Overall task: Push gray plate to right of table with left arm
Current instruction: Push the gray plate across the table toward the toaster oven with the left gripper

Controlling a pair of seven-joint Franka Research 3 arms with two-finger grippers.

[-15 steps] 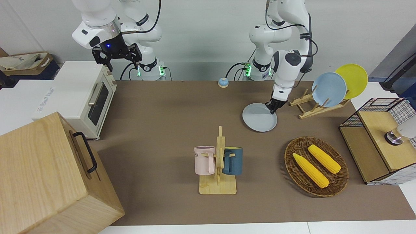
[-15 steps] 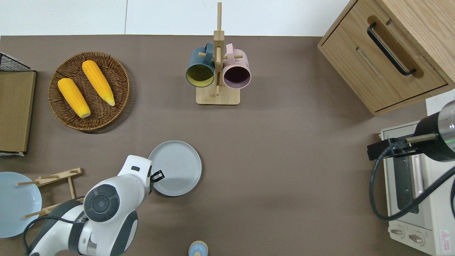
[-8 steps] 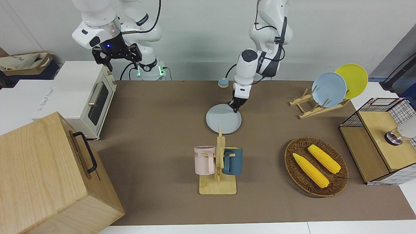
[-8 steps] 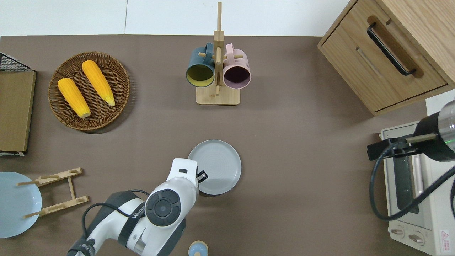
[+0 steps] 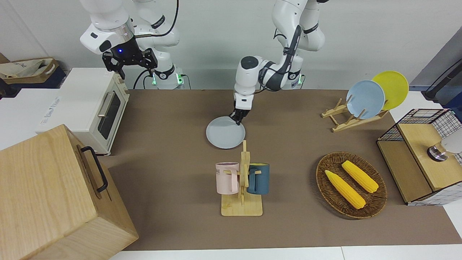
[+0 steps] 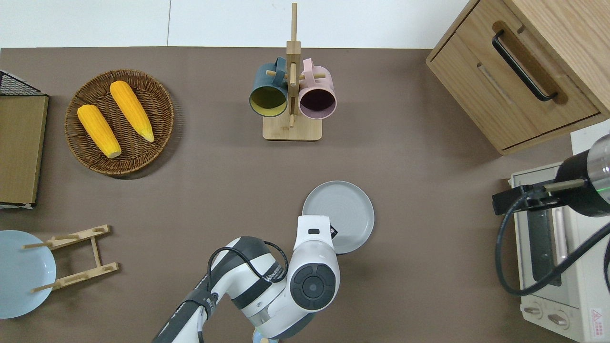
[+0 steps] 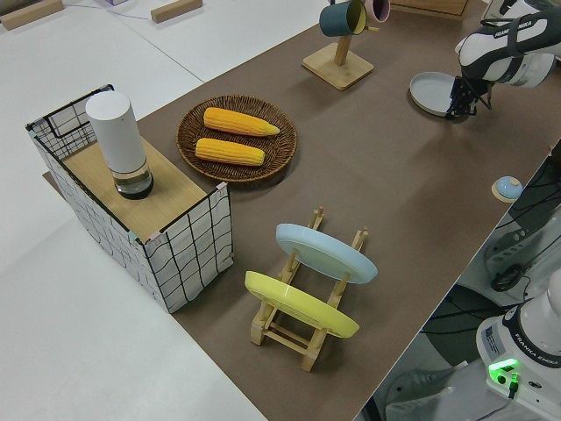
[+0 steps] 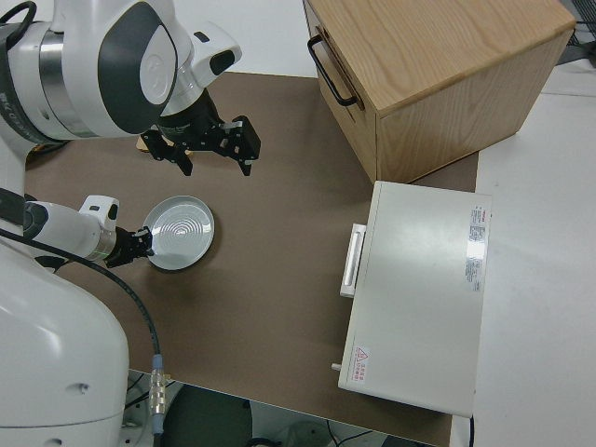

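Note:
The gray plate [image 5: 224, 133] lies flat on the brown table [image 5: 173, 119], near its middle and nearer to the robots than the mug rack; it also shows in the overhead view [image 6: 342, 212]. My left gripper [image 5: 238, 119] is down at table height with its fingers together. It touches the plate's rim on the part toward the robots and the left arm's end, as the overhead view [image 6: 332, 233] and the right side view [image 8: 140, 244] show. It holds the plate by its rim. My right gripper [image 5: 131, 70] is open and parked.
A mug rack [image 5: 242, 180] with a pink and a blue mug stands farther from the robots than the plate. A toaster oven [image 5: 97, 108] and a wooden drawer cabinet [image 5: 54, 195] stand at the right arm's end. A corn basket [image 5: 351, 184] and a plate rack [image 5: 346, 119] are at the left arm's end.
My left gripper has swept toward the right arm's end, sliding the gray plate from beside the plate rack to the middle of the table. The right arm has not moved.

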